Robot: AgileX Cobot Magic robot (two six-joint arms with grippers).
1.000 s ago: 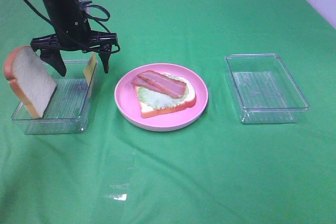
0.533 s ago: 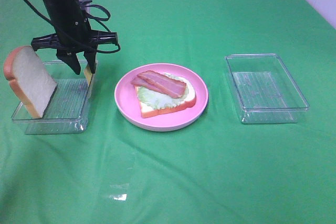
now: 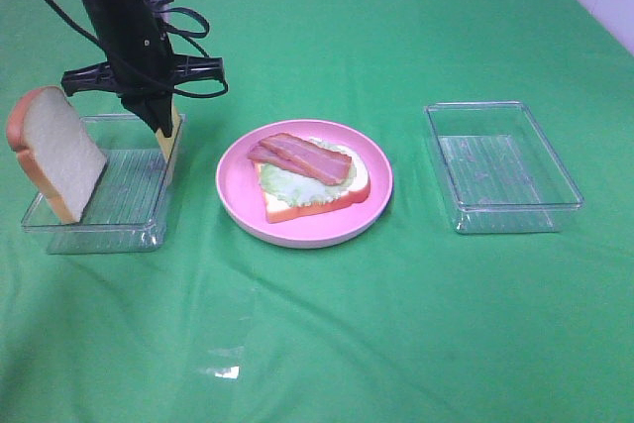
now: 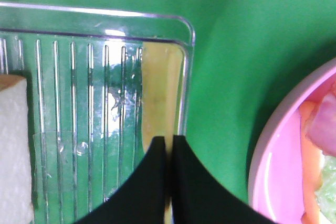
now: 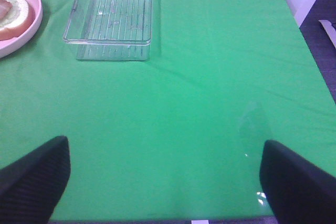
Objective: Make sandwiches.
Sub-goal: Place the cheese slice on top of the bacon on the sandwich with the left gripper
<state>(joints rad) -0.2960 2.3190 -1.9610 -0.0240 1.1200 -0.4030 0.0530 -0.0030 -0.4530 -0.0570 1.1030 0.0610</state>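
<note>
While standing on edge in the tray (image 3: 119, 215) | cheese square (image 3: 169, 146) | pinched by left tool (image 3: 161, 129)

high: overhead | wrists: close, downward — all share pink plate (image 3: 303, 228)

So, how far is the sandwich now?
Done: bread, lettuce and bacon are stacked on the plate. In hand: the left gripper is shut on the cheese standing in the left tray. Left: the cheese, then the top slice leaning in that tray. The right gripper is open and idle.
</note>
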